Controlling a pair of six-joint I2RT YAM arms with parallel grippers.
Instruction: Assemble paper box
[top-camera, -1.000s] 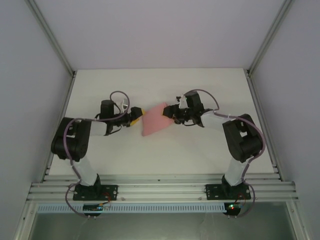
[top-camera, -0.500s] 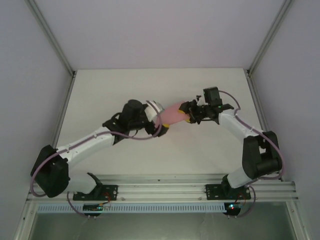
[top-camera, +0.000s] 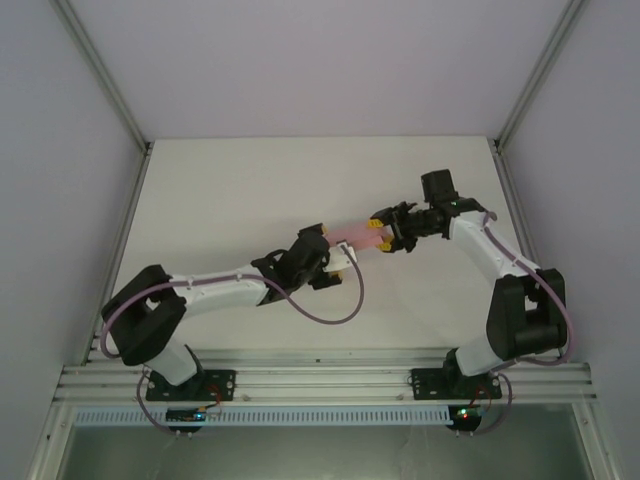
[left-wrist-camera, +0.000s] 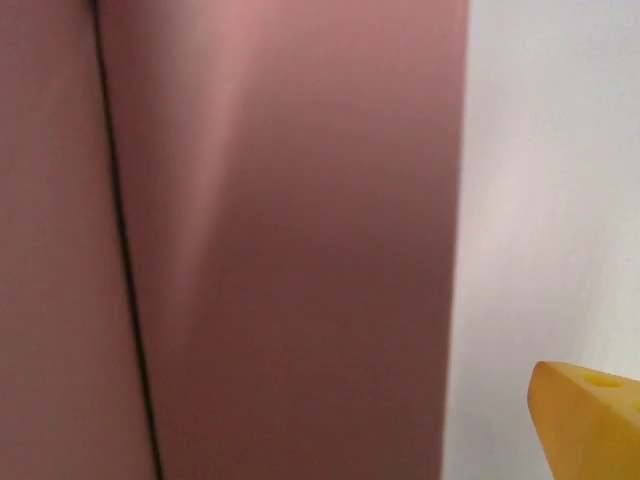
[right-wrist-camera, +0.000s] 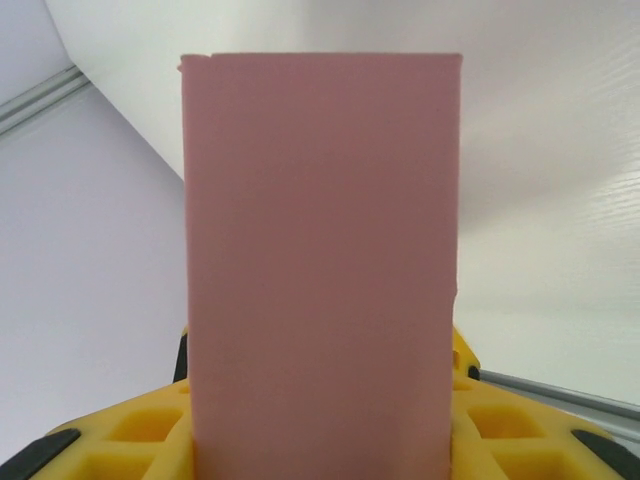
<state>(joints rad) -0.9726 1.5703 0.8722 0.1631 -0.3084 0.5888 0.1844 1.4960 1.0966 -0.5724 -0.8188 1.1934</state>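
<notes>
Where the two arms meet over the middle of the white table (top-camera: 220, 190), the left arm's purple cable (top-camera: 347, 300) loops on the near side, and the left gripper (top-camera: 335, 257) hides one end of the pink paper box (top-camera: 358, 238). Right gripper (top-camera: 387, 238): yellow fingers (right-wrist-camera: 130, 435) clamped on the box's other end. Left gripper: one yellow fingertip (left-wrist-camera: 590, 420) stands just beside the box's edge (it is open, not holding the box). The box's long axis runs left to right, from gripper to gripper.
</notes>
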